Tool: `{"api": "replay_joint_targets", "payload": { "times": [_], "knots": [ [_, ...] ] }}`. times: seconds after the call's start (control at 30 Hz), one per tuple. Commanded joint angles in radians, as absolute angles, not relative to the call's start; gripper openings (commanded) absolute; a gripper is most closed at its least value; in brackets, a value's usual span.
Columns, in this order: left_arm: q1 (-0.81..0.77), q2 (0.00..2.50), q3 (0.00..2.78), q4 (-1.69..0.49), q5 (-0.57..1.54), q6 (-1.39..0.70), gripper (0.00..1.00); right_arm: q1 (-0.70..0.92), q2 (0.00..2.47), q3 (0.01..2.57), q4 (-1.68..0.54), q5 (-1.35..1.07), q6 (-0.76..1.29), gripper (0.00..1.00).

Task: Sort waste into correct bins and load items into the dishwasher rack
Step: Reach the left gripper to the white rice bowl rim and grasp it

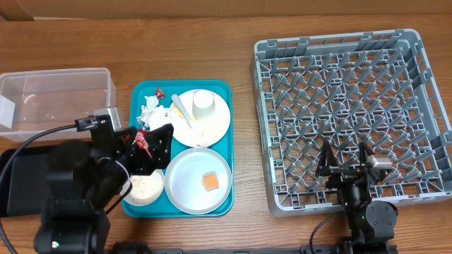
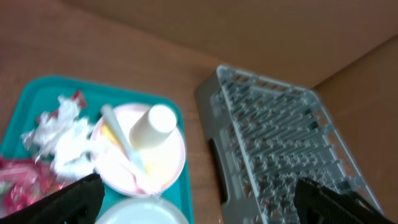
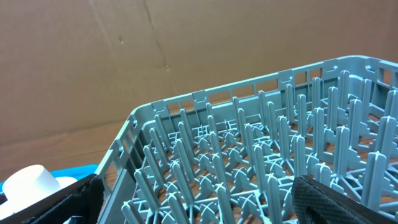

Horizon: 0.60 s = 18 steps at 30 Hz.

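Note:
The grey dishwasher rack (image 1: 339, 56) fills the right side. On a teal tray (image 1: 224, 148) a pale pink plate (image 1: 215, 123) carries a white cup (image 1: 205, 104) and pale utensils (image 1: 182, 110). A white plate (image 1: 185, 182) holds an orange cube (image 1: 210, 182), and a bowl of rice (image 1: 145, 188) stands beside it. A crumpled napkin (image 1: 150, 109) and a red wrapper (image 1: 144, 140) lie at the tray's left. My left gripper (image 1: 148, 141) hangs open above that wrapper. My right gripper (image 1: 344, 159) stands open over the rack's near pegs (image 3: 249, 155), with nothing between its fingers (image 3: 336, 199).
The clear tub (image 1: 56, 95) stands at the far left, and the black tray (image 1: 15, 180) lies in front of it, partly under my left arm. Bare wood separates the teal tray from the rack (image 2: 280, 143). A second red wrapper (image 1: 158, 92) lies by the tray's far rim.

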<state>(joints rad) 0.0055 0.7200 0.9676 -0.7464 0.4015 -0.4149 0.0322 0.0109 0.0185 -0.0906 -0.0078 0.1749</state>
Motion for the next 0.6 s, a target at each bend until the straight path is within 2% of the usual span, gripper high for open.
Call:
{"api": "replay_joint_targets", "payload": {
  "times": [0.0,0.13,0.4,0.57],
  "knots": [
    [-0.034,0.781,1.093,-0.895,0.219,-0.386,1.0,0.027,0.003,0.008,-0.084,-0.002,0.167,1.0],
    [-0.138,0.855,1.189,-1.074,0.021,-0.472,1.0,0.027,0.003,0.008,-0.084,-0.001,0.167,1.0],
    [-0.494,1.048,1.212,-1.302,-0.268,-0.829,1.0,0.027,0.003,0.008,-0.084,-0.001,0.167,1.0],
    [-0.556,1.167,1.211,-1.341,-0.294,-0.86,1.0,0.027,0.003,0.008,-0.084,-0.001,0.167,1.0]
  ]
}}
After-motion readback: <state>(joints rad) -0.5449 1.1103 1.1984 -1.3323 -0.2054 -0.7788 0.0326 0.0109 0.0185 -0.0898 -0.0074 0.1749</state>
